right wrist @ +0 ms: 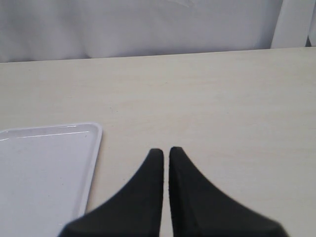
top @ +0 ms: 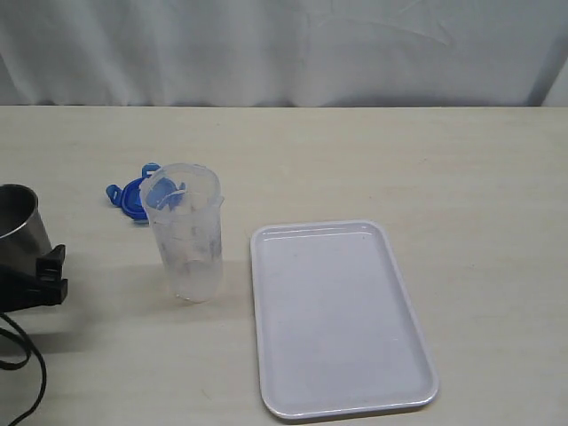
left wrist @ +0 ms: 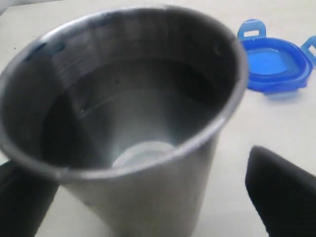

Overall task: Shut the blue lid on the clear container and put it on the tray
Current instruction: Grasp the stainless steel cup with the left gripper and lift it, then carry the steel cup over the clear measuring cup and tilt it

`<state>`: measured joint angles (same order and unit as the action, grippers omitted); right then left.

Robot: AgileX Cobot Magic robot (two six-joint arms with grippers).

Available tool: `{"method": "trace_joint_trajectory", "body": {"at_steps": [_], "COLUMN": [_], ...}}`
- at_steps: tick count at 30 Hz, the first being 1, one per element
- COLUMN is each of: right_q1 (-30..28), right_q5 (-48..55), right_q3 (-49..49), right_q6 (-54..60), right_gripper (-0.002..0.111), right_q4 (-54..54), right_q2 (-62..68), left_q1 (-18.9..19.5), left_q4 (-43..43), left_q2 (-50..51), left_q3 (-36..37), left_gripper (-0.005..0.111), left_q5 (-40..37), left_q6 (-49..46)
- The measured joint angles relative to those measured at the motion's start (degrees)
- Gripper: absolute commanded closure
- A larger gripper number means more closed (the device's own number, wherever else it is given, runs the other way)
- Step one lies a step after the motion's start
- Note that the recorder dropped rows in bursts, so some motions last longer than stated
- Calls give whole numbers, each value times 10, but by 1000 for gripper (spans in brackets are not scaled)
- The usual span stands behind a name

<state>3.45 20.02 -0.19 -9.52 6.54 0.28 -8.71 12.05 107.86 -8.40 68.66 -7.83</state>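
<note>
**Left Jaws Spread Wide, Right Jaws Closed**

The left gripper (top: 46,273) is seen low at the left edge of the exterior view, where only its black forward parts are shown. Its fingers (left wrist: 279,192) are set far apart, one at each side of the wrist view. The right gripper (right wrist: 165,154) is pointed forward, and only a thin slit is left between its black fingers (right wrist: 143,197).

Container (top: 186,235) upright on the table (top: 426,169), left of centre. Lid (top: 131,197) lies flat just behind it, a touch to the left, partly hidden by it. Tray (top: 342,319) sits just beside the container on its right, running toward the front edge. Steel cup (top: 16,222) stands far left, apart from the lid.
</note>
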Motion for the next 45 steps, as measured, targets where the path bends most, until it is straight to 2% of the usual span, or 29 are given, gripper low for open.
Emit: {"method": "trace_joint_trajectory", "body": {"at_steps": [13,22,28,34,45], "right_q1": [0,0,0,0,0], "right_q5": [0,0,0,0,0], "right_q3": [0,0,0,0,0], "right_q6": [0,0,0,0,0], "right_gripper": [104,104,104,104,104], "right_q4": [0,0,0,0,0], "right_q2": [0,0,0,0,0], "left_q1": [0,0,0,0,0], "left_q4": [2,7,11,66,73], "left_q2": [38,41,46,46,46], "left_q3": [-24,-88,-89,-89,-89], "left_gripper": [6,6,6,6,6], "left_q5": [4,-3,-11,-35,-36], "left_q6": [0,1,2,1,1]}}
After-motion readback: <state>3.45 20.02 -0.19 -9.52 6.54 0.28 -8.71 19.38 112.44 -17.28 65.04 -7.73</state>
